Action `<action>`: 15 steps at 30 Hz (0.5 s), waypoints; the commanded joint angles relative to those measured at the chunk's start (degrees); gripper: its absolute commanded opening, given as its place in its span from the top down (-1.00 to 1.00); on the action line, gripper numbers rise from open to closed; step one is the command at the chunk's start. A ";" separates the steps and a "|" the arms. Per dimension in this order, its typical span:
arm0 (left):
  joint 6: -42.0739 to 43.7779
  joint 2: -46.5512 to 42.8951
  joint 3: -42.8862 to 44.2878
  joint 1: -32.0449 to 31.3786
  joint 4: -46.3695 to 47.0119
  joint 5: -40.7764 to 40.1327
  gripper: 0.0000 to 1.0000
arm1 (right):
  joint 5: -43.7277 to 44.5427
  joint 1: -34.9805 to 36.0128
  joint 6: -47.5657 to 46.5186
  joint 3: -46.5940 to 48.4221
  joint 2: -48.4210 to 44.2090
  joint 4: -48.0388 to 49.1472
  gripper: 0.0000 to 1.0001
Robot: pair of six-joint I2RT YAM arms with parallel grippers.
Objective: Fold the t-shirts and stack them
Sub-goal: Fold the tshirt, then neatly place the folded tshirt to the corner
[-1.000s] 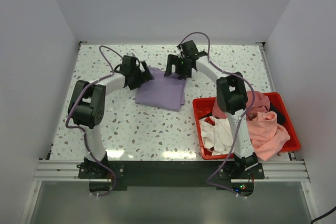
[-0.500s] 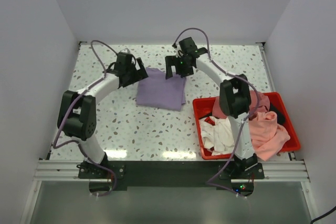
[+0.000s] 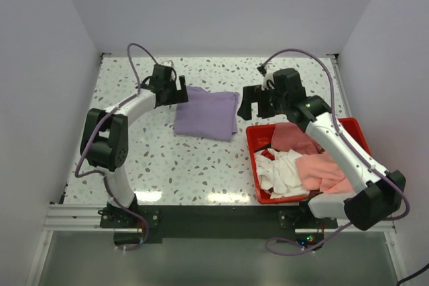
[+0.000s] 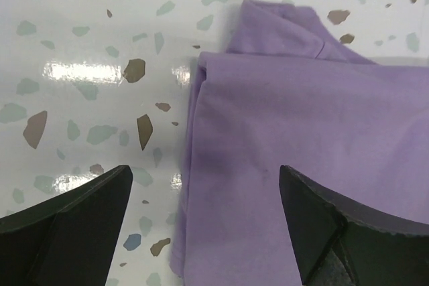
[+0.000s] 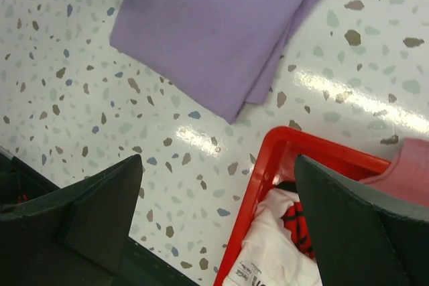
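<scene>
The lavender shirt (image 3: pixel 206 113) is laid folded on the table (image 3: pixel 167 159), other shirts (image 3: pixel 295 169) are heaped in the bin (image 3: pixel 250 140), the left gripper (image 4: pixel 204 179) and right gripper (image 5: pixel 218 165) are held open and empty, and the limp, light cloth is judged best pinched at an edge.

I note the top camera looks down from behind over the whole table (image 3: pixel 167 159). The left wrist view is close, the right wrist view higher; all three share the lavender t-shirt (image 3: pixel 206 115).

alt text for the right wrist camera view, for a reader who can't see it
A folded lavender t-shirt lies on the speckled table at the top of the frame. Below it to the right, the corner of a red bin holds a white shirt and a pink shirt. The right arm's dark jaws frame the bottom edge, open and holding nothing.
</scene>
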 commanded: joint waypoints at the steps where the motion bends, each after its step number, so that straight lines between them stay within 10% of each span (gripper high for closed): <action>1: 3.48 3.35 2.73 0.30 -0.78 2.12 -0.87 | 4.23 0.06 0.84 -3.95 -3.85 -4.49 -0.98; 15: 2.43 11.79 3.26 -1.01 0.89 6.17 -0.30 | 13.63 0.06 1.72 -9.75 -17.66 -12.58 -0.97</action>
